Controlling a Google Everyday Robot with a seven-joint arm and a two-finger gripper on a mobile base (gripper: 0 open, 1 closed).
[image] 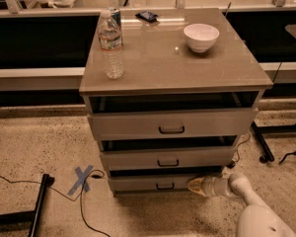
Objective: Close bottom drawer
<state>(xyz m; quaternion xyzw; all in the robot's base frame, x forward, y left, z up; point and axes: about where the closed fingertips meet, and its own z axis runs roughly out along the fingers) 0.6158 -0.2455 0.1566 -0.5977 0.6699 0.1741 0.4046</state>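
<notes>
Resting against the bottom drawer (143,182), your tool (196,186) sits low on the right.
Its tip touches the right end of the drawer front, right of the dark handle (165,185); it is clenched. The drawer is the cabinet's (172,58) lowest, standing slightly out.

Dim, warm light from overhead.
Glare streaks the worktop (158,63) near its far edge; the gripper (197,186) shows pale, low under the front-right corner.
</notes>
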